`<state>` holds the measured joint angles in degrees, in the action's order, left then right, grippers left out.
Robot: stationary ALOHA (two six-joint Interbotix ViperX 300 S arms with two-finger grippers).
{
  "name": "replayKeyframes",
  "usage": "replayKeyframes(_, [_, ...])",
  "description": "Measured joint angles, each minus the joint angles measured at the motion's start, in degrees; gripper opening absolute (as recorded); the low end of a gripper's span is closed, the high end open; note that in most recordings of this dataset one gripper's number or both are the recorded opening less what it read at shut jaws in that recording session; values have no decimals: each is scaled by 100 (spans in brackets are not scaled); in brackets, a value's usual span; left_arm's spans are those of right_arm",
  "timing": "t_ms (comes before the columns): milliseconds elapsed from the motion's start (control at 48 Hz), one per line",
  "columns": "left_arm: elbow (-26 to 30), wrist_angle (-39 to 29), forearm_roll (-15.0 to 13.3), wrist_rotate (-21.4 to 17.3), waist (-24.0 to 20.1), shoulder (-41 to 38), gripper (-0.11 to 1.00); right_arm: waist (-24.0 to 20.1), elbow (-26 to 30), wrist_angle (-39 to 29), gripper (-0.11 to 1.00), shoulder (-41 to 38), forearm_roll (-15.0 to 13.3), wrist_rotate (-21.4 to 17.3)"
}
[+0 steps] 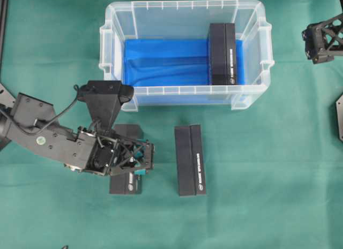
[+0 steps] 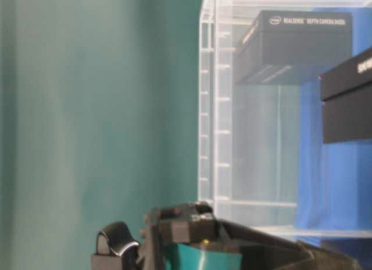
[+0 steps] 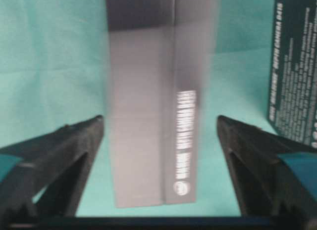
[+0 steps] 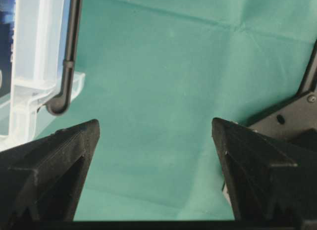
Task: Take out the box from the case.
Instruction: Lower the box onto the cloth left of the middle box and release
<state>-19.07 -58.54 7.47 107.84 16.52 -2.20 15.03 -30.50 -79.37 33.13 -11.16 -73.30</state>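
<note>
One black box (image 1: 222,53) sits upright at the right end of the case (image 1: 185,8), looks light, stiff and slick, so pinch its long flat sides; left hand (image 1: 140,157) hangs released over another box (image 3: 156,116) on the surface, right hand (image 4: 156,165) open too.

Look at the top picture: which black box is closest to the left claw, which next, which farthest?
From the left gripper:
1. Box under it, on the cloth.
2. Middle box, on the cloth to its right.
3. Box in the case, at the case's right end.

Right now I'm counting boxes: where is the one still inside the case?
Overhead, the remaining box stands at the right end of the case, on its blue lining.
</note>
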Motion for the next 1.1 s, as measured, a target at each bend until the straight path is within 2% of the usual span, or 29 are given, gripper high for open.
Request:
replayKeyframes(688, [123,-26,-105,-35,9,35,98,-18,0,0,89,0,0,0])
replayKeyframes(1104, [1204,-1283,-114,-70,79,316,98,-9,0,0,89,9,0,0])
